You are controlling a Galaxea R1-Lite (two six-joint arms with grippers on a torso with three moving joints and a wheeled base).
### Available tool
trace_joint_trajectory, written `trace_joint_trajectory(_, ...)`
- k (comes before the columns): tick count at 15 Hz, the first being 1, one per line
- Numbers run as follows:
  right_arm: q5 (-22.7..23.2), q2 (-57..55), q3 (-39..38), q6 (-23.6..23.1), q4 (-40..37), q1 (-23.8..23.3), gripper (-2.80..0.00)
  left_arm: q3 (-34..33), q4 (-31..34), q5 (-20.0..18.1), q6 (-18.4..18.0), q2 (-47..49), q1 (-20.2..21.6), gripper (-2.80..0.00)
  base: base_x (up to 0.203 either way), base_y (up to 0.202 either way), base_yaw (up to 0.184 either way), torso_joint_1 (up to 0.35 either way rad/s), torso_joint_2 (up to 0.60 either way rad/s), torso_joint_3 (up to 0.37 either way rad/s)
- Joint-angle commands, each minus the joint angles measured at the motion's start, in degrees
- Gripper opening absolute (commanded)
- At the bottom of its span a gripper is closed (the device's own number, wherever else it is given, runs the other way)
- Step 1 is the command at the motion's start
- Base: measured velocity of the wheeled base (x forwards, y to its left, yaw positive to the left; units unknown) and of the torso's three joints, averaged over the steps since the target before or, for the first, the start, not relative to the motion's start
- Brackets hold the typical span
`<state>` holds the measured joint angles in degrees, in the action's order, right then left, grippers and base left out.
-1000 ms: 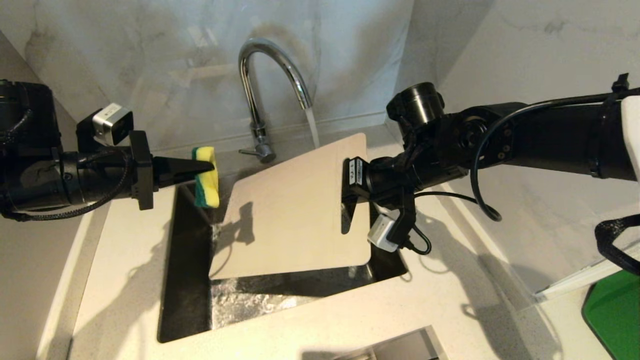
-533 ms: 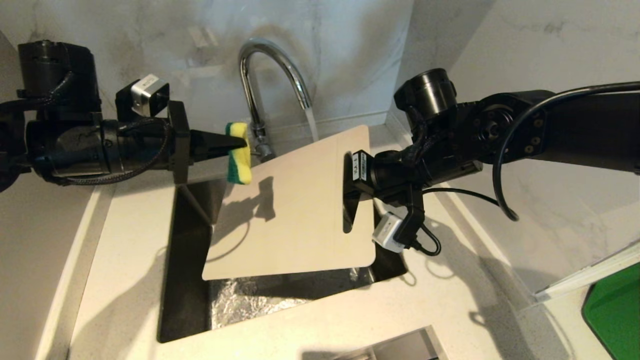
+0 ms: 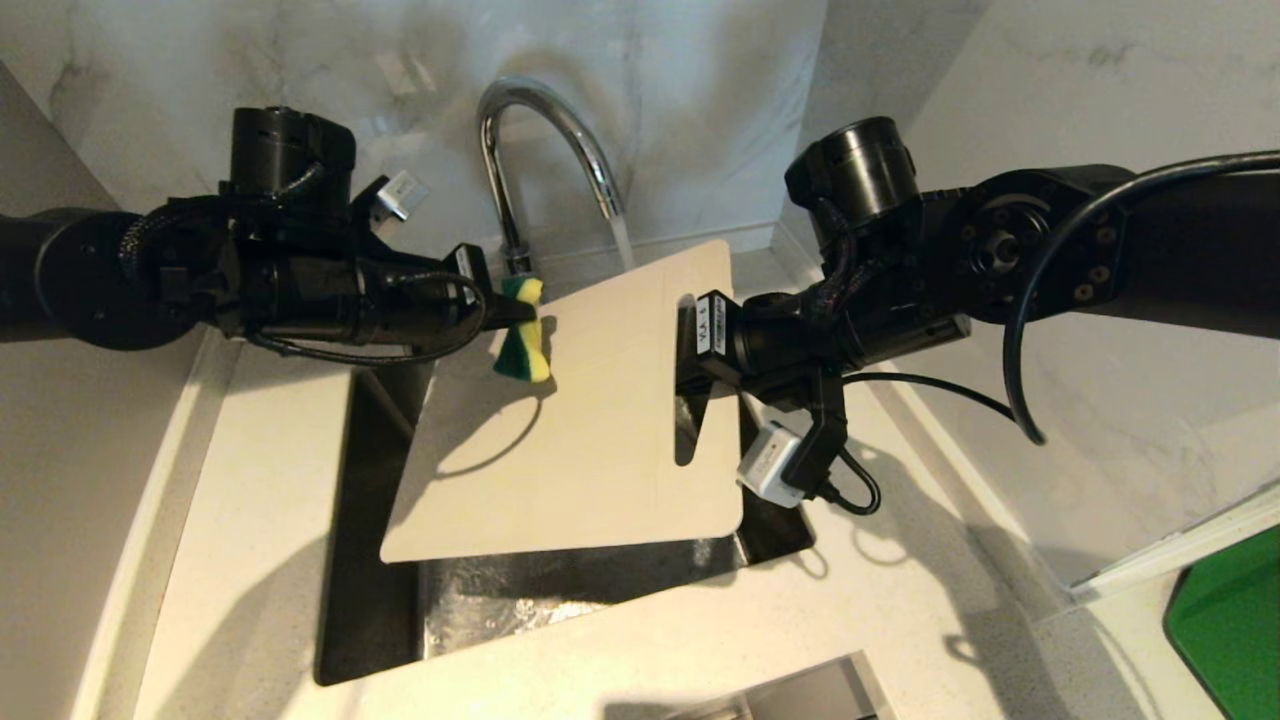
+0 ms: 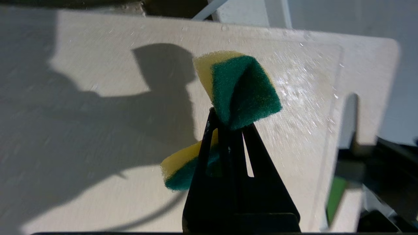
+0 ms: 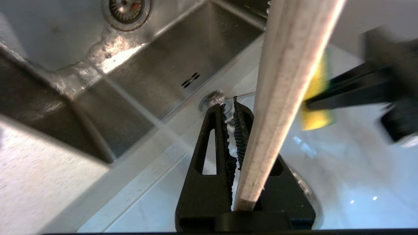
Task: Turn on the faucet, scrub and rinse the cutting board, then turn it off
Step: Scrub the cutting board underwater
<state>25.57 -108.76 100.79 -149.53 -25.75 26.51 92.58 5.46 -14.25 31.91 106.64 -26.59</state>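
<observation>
Pale speckled counter (image 3: 250, 520), marble walls, dark steel sink (image 3: 370, 600) lower centre. Faucet (image 3: 530, 130) top centre, running. Right gripper (image 3: 688, 345) clamps cutting board (image 3: 560, 440) tilted over the sink. Left gripper (image 3: 515, 312), pinching sponge (image 3: 523, 342), has moved from frame left onto the board's upper left.

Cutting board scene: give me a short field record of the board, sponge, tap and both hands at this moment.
board: large cream-white plastic cutting board, tilted over the steel sink
sponge: yellow-and-green sponge, at the board's upper face
faucet: tall chrome gooseneck faucet, water running
left hand: shut on the sponge
right hand: shut on the board's edge near the slot handle
green flat thing: on the counter, far right, untouched
</observation>
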Motion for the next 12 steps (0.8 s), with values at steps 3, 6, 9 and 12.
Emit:
trace_joint_trajectory(3, 0.18, 0.4, -0.42, -0.85, -0.09, 0.29, -2.8, 2.42, 1.47, -3.87, 0.62, 3.14, -0.51, -2.8, 0.0, 0.0, 0.0, 0.0, 0.0, 0.0)
trace_joint_trajectory(6, 0.18, 0.4, -0.33, -0.85, -0.09, 0.29, -2.8, 6.26, 4.54, -4.11, 2.57, 3.22, -2.4, -2.8, 0.0, 0.0, 0.0, 0.0, 0.0, 0.0)
trace_joint_trajectory(9, 0.18, 0.4, -0.42, -0.85, -0.09, 0.29, -2.8, 7.63, 5.44, -4.12, 4.36, 4.44, -3.82, -2.8, 0.0, 0.0, 0.0, 0.0, 0.0, 0.0)
trace_joint_trajectory(12, 0.18, 0.83, -0.42, -0.85, -0.09, 0.29, -2.8, 6.61, 5.41, -4.12, 4.58, 5.32, -3.29, -2.8, 0.0, 0.0, 0.0, 0.0, 0.0, 0.0)
